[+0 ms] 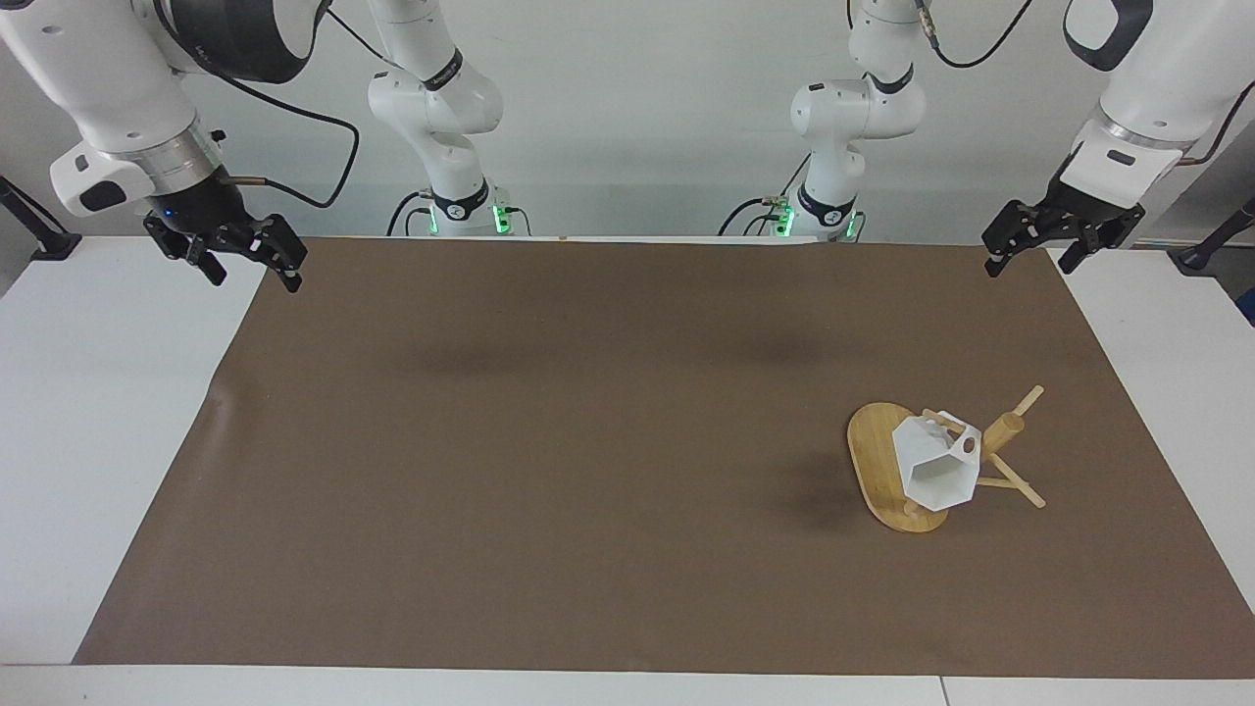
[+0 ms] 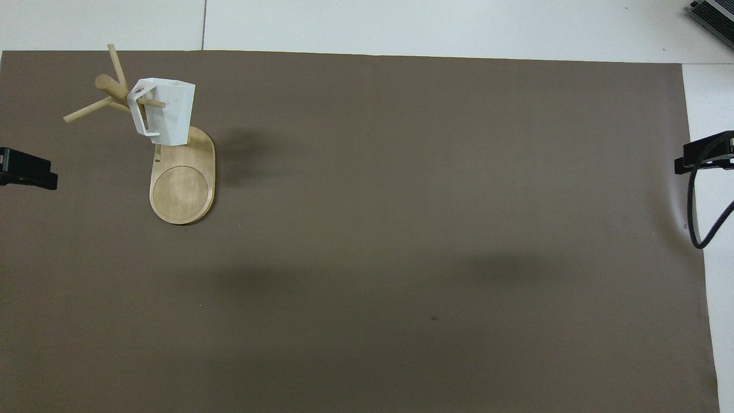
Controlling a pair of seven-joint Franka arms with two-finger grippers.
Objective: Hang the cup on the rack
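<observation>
Overhead view alone shows cup [image 2: 166, 112] handle threaded on peg [image 2: 150, 102].

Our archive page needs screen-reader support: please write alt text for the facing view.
A white cup hangs by its handle on a peg of a bamboo rack on a brown mat. The left tool and right tool hang open over the mat's left and right side edges.
</observation>
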